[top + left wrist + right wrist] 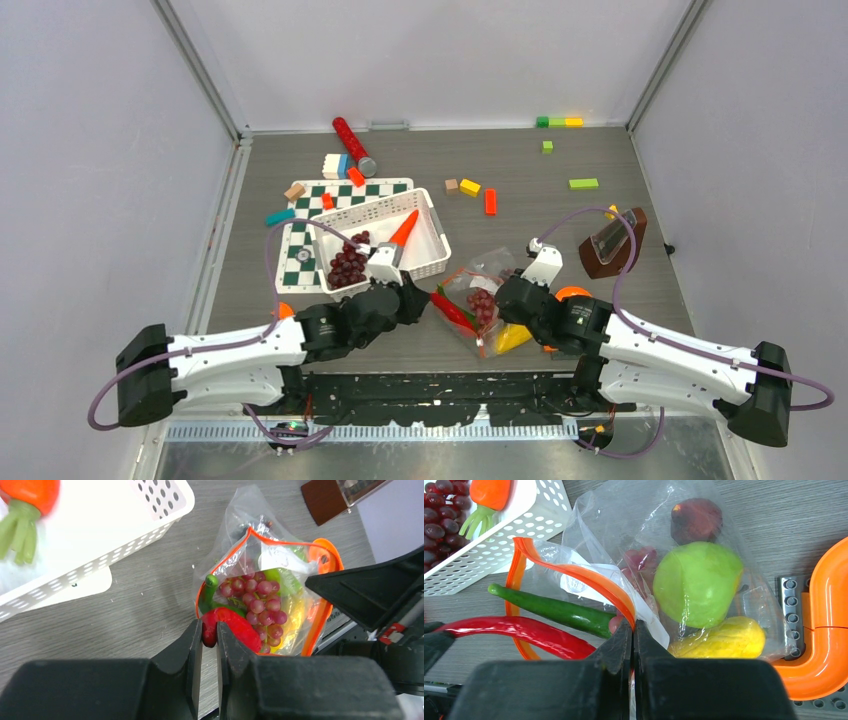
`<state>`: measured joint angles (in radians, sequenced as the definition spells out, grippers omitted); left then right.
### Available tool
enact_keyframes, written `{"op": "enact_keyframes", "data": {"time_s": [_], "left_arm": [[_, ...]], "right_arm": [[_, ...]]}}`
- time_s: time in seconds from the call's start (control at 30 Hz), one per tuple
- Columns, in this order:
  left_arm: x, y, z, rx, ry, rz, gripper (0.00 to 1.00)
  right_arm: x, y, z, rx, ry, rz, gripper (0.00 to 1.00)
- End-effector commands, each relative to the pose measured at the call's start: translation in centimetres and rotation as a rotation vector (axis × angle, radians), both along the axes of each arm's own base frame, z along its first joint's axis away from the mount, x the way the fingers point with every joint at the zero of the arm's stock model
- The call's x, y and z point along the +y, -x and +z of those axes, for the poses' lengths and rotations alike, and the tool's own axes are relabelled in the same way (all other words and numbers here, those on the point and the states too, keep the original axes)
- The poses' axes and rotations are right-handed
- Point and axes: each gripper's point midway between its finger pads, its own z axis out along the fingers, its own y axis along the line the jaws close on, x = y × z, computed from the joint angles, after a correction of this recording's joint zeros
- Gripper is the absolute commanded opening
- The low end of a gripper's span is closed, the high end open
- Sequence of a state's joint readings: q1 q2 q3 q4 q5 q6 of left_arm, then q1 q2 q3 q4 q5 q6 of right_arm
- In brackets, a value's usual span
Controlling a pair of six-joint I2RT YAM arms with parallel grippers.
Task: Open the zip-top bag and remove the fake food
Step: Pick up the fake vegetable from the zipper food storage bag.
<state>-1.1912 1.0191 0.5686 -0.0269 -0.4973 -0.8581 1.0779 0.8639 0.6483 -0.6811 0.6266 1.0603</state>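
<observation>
1. The zip-top bag (487, 285) lies on the desk (540, 225) just in front of the two arms. It sits just right of the white basket (436, 238), with its orange-edged mouth gaping toward the left arm.
2. The right pincer (633, 628) is squeezed fully together on the bag's upper lip, clamping the clear plastic right beside the orange strip.
3. The left pincer (209, 632) is closed to a thin gap on the tip of the red chili (239, 627), which pokes out through the mouth.
4. Inside the bag I can see purple grapes (260, 602), a green apple (696, 582) and a yellow oblong piece (721, 637). A long green vegetable (554, 610) lies alongside the chili, and there is a dark round fruit (696, 517) (I can't tell what kind).
5. The basket holds an orange carrot (404, 228) and another grape bunch (347, 265).
</observation>
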Motion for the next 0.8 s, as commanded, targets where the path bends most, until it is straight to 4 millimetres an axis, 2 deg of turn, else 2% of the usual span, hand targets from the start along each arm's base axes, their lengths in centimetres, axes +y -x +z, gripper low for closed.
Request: {"op": "enact_keyframes", "data": {"time_s": [0.0,0.23,0.67,0.77], "left_arm": [[1.0,-1.0,4.2,-0.083,0.044,0.052,0.08],[3.2,-1.6,6.6,-0.133,0.031,0.093,0.06],[10.9,-5.4,12.0,-0.254,-0.063,0.266,0.03],[12.6,-6.7,12.3,-0.248,-0.095,0.329,0.04]], "right_arm": [[0.2,-0.6,1.2,-0.038,-0.024,-0.018,0.00],[0.3,-0.6,1.1,-0.036,-0.021,-0.016,0.00],[0.3,-0.6,1.1,-0.034,-0.022,-0.012,0.00],[0.2,-0.6,1.1,-0.034,-0.021,-0.013,0.00]]}}
